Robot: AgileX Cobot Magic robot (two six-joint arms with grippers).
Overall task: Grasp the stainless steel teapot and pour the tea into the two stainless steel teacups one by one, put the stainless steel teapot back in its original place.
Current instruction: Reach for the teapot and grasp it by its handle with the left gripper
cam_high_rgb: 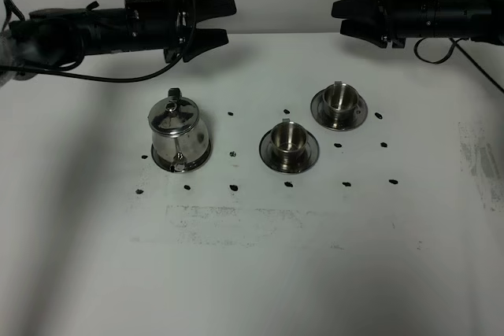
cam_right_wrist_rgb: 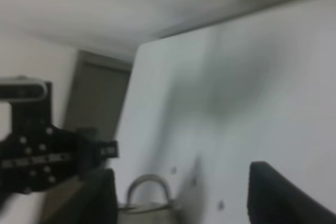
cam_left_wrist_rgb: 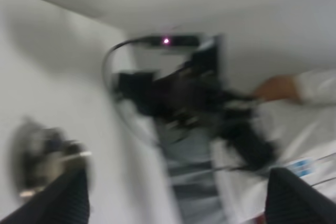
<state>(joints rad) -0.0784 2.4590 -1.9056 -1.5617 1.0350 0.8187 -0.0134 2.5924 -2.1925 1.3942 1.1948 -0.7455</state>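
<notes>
Above table, L fingers & R fingers wide apart, both empty.

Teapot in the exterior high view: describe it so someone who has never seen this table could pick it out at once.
On the white table, three shiny steel pieces sit among small black dots. The teapot is the leftmost of them. Unlike the two open teacups on saucers to its right, it is taller and closed by a domed lid with a knob.
</notes>
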